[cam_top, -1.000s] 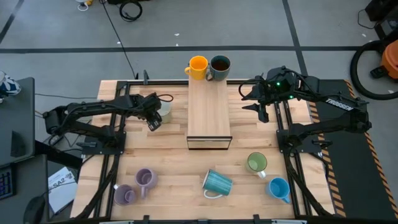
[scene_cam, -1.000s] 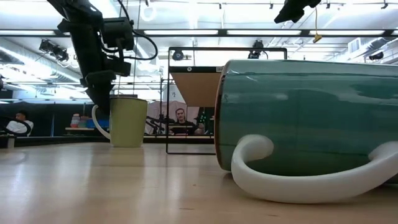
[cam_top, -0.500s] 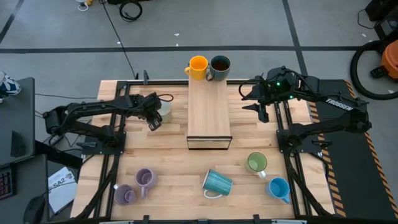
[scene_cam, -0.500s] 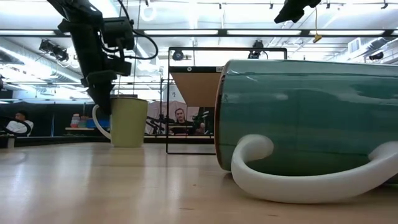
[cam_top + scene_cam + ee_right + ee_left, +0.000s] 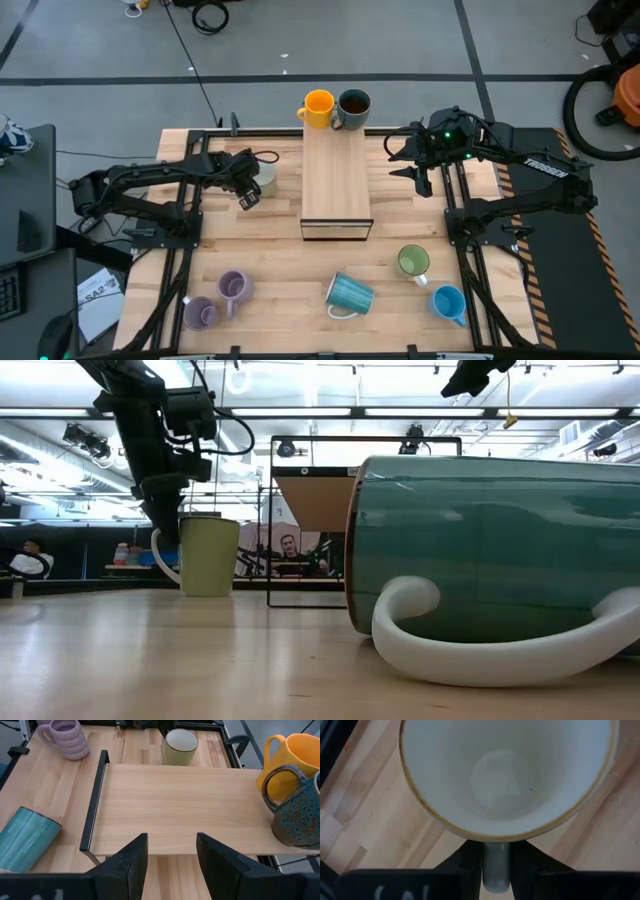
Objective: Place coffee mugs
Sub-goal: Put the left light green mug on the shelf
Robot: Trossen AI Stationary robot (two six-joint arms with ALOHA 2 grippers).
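Closing in over the last second, the left hand now has its fingers on either side of the handle of the pale yellow-green mug, which has shifted slightly; whether they pinch yet I can't tell. It stands upright on the bench, left of the wooden shelf. Ceramic: stiff, glazed, slippery, chippable, so that handle suits. Right hand hangs open by the shelf's right

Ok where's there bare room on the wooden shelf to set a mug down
Most of the wooden shelf is bare, from the front edge back. Only its far end is crowded, where the orange mug and dark teal mug stand touching.
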